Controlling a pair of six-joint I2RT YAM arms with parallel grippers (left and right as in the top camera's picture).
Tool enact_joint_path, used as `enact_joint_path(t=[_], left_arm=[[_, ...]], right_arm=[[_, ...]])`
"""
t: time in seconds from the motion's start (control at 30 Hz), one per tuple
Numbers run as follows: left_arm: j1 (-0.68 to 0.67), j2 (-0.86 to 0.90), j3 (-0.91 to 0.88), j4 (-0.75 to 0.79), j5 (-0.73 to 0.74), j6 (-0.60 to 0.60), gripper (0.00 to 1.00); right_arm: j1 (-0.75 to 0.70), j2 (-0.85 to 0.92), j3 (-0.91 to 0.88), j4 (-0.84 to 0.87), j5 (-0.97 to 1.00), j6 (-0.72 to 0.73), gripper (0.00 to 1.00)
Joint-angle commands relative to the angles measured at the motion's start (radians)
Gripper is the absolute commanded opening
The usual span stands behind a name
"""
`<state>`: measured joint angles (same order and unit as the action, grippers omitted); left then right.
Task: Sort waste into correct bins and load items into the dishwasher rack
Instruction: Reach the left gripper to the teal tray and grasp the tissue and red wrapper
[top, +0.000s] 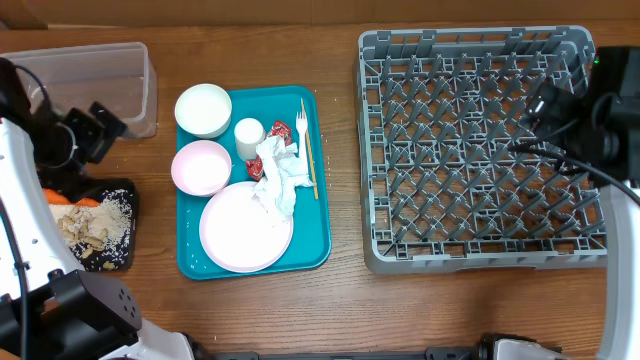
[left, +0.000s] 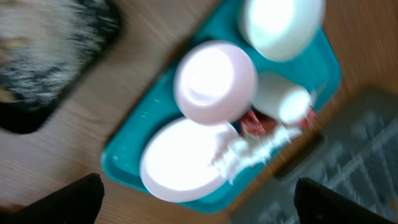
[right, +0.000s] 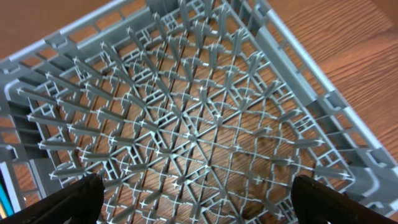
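Note:
On the teal serving tray (top: 318, 215) lie a pale-pink plate (top: 243, 230), a pink bowl (top: 200, 167), a white bowl (top: 203, 109), a white cup (top: 249, 137), a fork (top: 301, 128) and a wooden stick (top: 309, 155). A crumpled napkin (top: 282, 178) and a red-and-white wrapper (top: 290, 152) rest by the plate. My left gripper (top: 100, 125) hovers open left of the tray. The blurred left wrist view shows the left gripper (left: 199, 208) empty above the plate (left: 180, 163), pink bowl (left: 214, 81) and napkin (left: 249, 149). My right gripper (top: 545, 100) (right: 199, 202) hangs open over the empty grey rack (top: 480, 150) (right: 205, 118).
A clear plastic tub (top: 100, 80) stands at the back left. In front of it a black tray (top: 128, 215) holds rice, beige scraps and a carrot (top: 70, 200). Bare wood lies between the teal tray and the rack.

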<state>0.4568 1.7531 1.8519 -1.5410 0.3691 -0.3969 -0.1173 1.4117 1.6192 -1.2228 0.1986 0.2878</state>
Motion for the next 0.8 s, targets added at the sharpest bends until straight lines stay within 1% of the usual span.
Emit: enact_joint_path(t=[0.0, 0.03, 0.07, 0.13, 0.23, 0.27, 0.37, 0.47, 0.5, 0.6, 0.67, 0.77], left_arm=[[-0.108, 0.003, 0.000, -0.046, 0.204, 0.248, 1.00], [-0.143, 0.003, 0.000, -0.056, 0.199, 0.280, 1.00], [-0.206, 0.003, 0.000, -0.061, 0.165, 0.300, 1.00], [-0.282, 0.003, 0.000, -0.041, 0.082, 0.275, 1.00], [-0.403, 0.003, 0.000, 0.031, -0.065, 0.212, 1.00], [-0.461, 0.004, 0.000, 0.066, -0.101, 0.220, 1.00], [-0.573, 0.010, 0.000, 0.108, -0.147, 0.243, 1.00], [-0.666, 0.023, 0.000, 0.105, -0.239, 0.244, 1.00], [-0.704, 0.038, 0.000, 0.109, -0.248, 0.255, 1.00], [-0.764, 0.076, 0.000, 0.119, -0.249, 0.287, 1.00], [-0.796, 0.113, 0.000, 0.124, -0.285, 0.287, 1.00], [-0.818, 0.173, 0.000, 0.130, -0.360, 0.215, 1.00]], right_arm=[[-0.002, 0.039, 0.003, 0.005, -0.021, 0.001, 1.00], [-0.002, 0.051, 0.003, 0.006, -0.021, 0.001, 1.00], [-0.002, 0.068, 0.003, 0.005, -0.021, 0.001, 1.00], [-0.002, 0.089, 0.003, 0.006, -0.021, 0.001, 1.00], [-0.002, 0.111, 0.003, 0.005, -0.021, 0.001, 1.00], [-0.002, 0.117, 0.003, 0.005, -0.021, 0.001, 1.00], [-0.002, 0.122, 0.003, 0.005, -0.021, 0.001, 1.00], [-0.002, 0.122, 0.003, 0.006, -0.021, 0.001, 1.00], [-0.002, 0.122, 0.003, 0.005, -0.021, 0.001, 1.00], [-0.002, 0.122, 0.003, 0.006, -0.021, 0.001, 1.00], [-0.002, 0.122, 0.003, 0.006, -0.021, 0.001, 1.00], [-0.002, 0.122, 0.003, 0.005, -0.021, 0.001, 1.00]])
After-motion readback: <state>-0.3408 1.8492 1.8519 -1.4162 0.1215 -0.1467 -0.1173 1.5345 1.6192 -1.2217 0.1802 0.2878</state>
